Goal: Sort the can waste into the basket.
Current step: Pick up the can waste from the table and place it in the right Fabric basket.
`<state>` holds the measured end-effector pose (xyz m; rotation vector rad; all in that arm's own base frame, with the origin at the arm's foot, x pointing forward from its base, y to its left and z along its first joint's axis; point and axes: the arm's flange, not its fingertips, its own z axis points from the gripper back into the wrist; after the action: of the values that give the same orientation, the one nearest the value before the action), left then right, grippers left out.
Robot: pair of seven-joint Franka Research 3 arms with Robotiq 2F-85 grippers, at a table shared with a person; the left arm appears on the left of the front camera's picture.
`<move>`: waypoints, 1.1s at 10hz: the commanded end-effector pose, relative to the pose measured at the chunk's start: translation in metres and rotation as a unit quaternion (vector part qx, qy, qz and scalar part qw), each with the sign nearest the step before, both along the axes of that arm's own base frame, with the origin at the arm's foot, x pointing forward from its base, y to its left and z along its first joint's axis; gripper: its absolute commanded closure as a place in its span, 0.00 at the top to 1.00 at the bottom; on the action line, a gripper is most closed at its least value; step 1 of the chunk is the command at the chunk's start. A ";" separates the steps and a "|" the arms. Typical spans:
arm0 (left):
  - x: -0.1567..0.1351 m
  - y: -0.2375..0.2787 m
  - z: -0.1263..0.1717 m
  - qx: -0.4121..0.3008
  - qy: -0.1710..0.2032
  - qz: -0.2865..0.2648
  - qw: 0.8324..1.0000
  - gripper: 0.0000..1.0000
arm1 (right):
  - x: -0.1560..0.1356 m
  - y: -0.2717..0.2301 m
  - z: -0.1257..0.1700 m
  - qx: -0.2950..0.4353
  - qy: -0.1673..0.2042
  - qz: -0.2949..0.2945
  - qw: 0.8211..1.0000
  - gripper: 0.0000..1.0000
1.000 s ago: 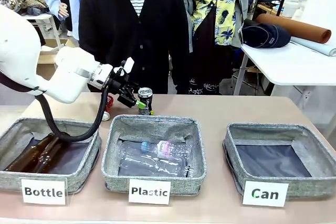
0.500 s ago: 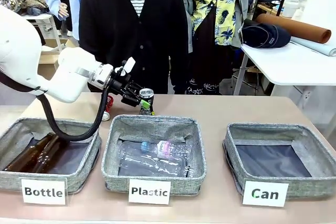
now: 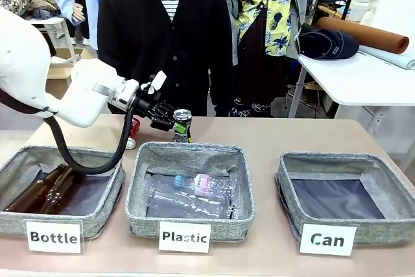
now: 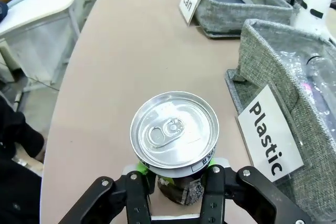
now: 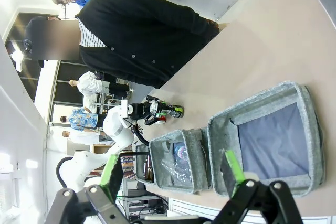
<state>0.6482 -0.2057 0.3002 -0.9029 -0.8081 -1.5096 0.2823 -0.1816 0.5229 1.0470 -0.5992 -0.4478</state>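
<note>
Bottle bin [image 3: 13, 222]: far left along the table's near edge; grey fabric, white label; brown glass bottles [image 3: 45, 189] lie inside.
Red can [image 3: 134, 128]: on the table [image 3: 279, 135] behind the Bottle bin, just left of the left gripper; small, red with white marks, partly hidden by the arm's black cable.
Left gripper [image 3: 174, 126]: reaches in from the left, low over the table beyond the Plastic bin. In the left wrist view its jaws flank the dark can's lower body, and the green pads [image 4: 215, 170] meet the can's sides, so it is clamped on that can.
Dark can [image 3: 182, 121]: upright, just behind the far rim of the Plastic bin, in front of the person [image 3: 162, 37]. Short, dented blue-black body with small print; round silver top [image 4: 174, 132] with pull tab intact and a bright rim. Whether its base touches the table, cannot tell.
Plastic bin [image 3: 188, 150]: centre, near edge; holds clear plastic bottles [image 3: 194, 192].
Can basket [image 3: 389, 228]: far right along the near edge, well apart from both cans; grey woven walls, dark lining, white front label reading "Can".
Right gripper [image 5: 170, 174]: seen in its own wrist view, raised above the table off to the side of the bins; fingers spread wide with nothing between them.
</note>
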 end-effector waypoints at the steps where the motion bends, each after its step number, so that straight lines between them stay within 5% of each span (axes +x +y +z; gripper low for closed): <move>1: -0.012 0.020 0.022 -0.039 -0.021 -0.003 0.999 0.00 | 0.002 -0.001 0.001 0.002 -0.018 0.002 1.000 1.00; 3: -0.041 0.061 0.087 -0.032 -0.037 0.010 0.999 0.00 | 0.002 -0.001 0.001 0.002 -0.018 0.002 1.000 1.00; 5: -0.110 0.112 0.147 0.002 -0.028 -0.039 0.999 0.00 | 0.002 -0.001 0.001 0.002 -0.018 0.002 1.000 1.00; 7: -0.178 0.156 0.165 0.016 -0.046 -0.069 0.996 0.00 | 0.002 -0.001 0.001 0.002 -0.018 0.002 1.000 1.00; 9: -0.237 0.185 0.146 0.016 -0.094 -0.013 0.995 0.00 | 0.002 -0.001 0.001 0.002 -0.018 0.002 1.000 1.00; 10: -0.233 0.191 0.136 0.007 -0.084 0.034 0.996 0.00 | 0.002 -0.001 0.001 0.002 -0.018 0.002 1.000 1.00; 11: -0.219 0.184 0.164 0.011 -0.056 -0.048 0.997 0.00 | 0.002 -0.001 0.001 0.002 -0.018 0.002 1.000 1.00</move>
<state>0.4076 -0.0075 0.4448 -0.8012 -0.8715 -1.6147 0.2825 -0.1818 0.5225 1.0469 -0.5982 -0.4486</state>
